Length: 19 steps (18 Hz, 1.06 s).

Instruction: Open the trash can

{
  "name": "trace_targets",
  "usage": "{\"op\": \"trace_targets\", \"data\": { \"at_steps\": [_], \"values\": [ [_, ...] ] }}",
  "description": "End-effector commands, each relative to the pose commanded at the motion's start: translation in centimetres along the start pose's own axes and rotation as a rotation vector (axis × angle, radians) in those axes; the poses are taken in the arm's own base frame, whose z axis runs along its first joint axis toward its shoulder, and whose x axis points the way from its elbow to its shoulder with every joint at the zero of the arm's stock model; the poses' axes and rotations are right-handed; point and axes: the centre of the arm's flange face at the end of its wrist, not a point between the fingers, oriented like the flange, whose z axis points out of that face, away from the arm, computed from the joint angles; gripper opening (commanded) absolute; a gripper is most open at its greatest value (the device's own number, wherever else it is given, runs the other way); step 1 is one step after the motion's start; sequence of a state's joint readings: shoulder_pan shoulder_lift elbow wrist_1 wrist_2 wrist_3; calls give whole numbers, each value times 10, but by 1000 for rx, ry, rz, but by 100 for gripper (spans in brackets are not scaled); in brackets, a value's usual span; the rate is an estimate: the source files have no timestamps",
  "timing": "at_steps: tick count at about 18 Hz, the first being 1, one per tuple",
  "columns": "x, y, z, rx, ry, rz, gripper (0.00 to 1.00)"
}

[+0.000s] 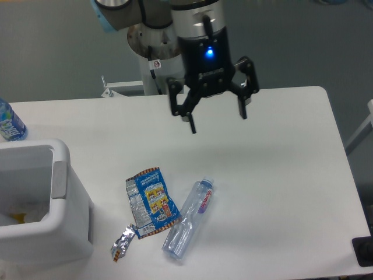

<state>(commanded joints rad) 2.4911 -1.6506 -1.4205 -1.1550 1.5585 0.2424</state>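
Bin (41, 221) sits at the near left edge of my bench (280, 175), white, top open, grey tab on its right rim. Just right of it lie a crumpled foil scrap (123, 245), a blue snack packet (150, 202) and a clear bottle (188, 219) on its side. Farther back, my end effector (217, 121) hangs above the bench, fingers spread apart, holding nothing.
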Motion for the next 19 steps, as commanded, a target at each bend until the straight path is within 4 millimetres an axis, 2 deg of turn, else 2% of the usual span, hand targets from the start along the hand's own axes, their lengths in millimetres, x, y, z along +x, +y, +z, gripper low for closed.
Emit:
{"op": "trace_targets", "data": {
  "at_steps": [4,7,10,15,17,19],
  "values": [
    [-5,5,9,-22,-10,34,100],
    [-20,6,11,-31,-29,57,100],
    [-42,9,14,-47,-42,170,100],
    [-50,25,27,-135,-71,381,100],
    [-60,29,29,-157,-92,415,100],
    [-62,29,29,-157,-94,416,100]
  ]
}}
